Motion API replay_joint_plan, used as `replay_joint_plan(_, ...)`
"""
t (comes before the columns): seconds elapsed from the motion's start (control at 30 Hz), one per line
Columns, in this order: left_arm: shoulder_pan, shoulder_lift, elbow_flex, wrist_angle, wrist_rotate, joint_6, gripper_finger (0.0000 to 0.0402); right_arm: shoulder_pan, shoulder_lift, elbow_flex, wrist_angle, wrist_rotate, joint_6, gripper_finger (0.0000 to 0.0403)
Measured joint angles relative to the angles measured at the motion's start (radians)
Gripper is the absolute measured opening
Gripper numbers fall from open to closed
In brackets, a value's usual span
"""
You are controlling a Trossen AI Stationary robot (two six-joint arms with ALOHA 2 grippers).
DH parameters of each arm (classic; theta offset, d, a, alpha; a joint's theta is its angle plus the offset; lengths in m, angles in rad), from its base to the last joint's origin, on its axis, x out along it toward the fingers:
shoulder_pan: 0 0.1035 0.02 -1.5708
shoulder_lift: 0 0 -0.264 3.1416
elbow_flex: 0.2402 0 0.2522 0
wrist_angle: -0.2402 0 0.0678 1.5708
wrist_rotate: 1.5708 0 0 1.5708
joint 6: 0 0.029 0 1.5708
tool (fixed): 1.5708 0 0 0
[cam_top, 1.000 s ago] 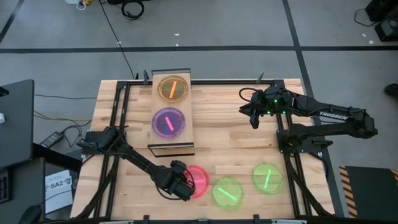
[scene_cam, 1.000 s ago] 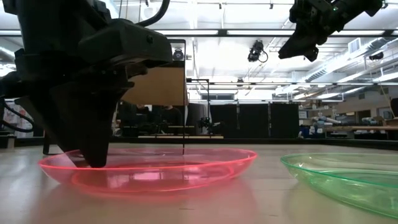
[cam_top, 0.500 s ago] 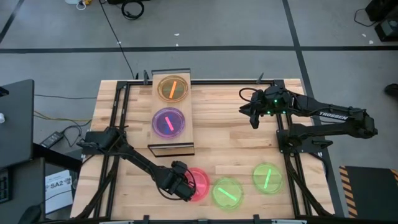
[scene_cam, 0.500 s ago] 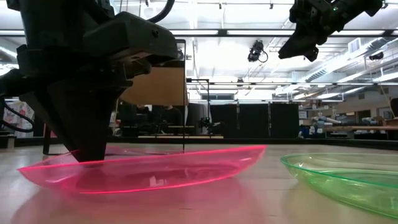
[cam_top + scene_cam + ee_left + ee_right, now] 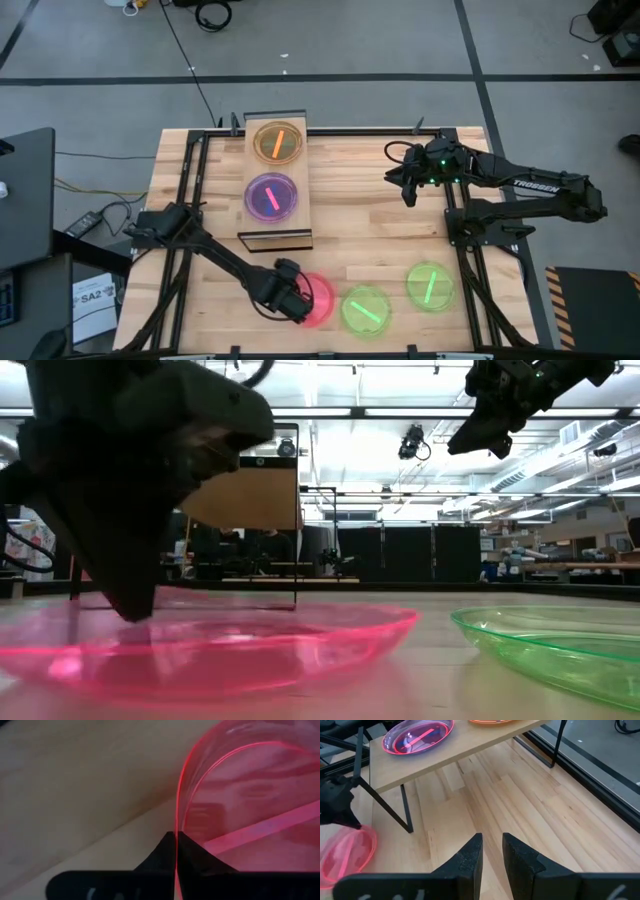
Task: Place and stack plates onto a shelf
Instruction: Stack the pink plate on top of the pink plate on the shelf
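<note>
Pink plate [image 5: 316,297] now tilted in left hand [image 5: 296,303]

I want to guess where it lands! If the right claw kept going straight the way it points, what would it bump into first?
Probably the bare wooden tabletop. The right claw points down at empty boards just beside the shelf, though depth is hard to judge.

A slatted wooden tabletop [image 5: 370,215] is sitting on a grey floor [image 5: 380,40] crossed by dark tape lines [image 5: 470,45]. A black cable [image 5: 185,60] is trailing across that floor toward the table's far edge, and a coiled black cord [image 5: 212,14] is lying beyond it. Beside the table's near left corner, a white labelled box [image 5: 95,297] is resting below a black panel [image 5: 25,195].
</note>
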Motion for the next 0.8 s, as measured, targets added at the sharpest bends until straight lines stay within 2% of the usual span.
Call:
replay_joint_plan(0.43,-0.006,-0.14,0.0,-0.016,0.011,0.013,0.0004,0.0,0.0,0.0,0.0,0.0,0.0,0.008)
replay_joint_plan(0.8,-0.005,-0.333,0.001,-0.019,-0.016,0.038,0.0006,0.0,0.0,0.0,0.0,0.0,0.003,0.008)
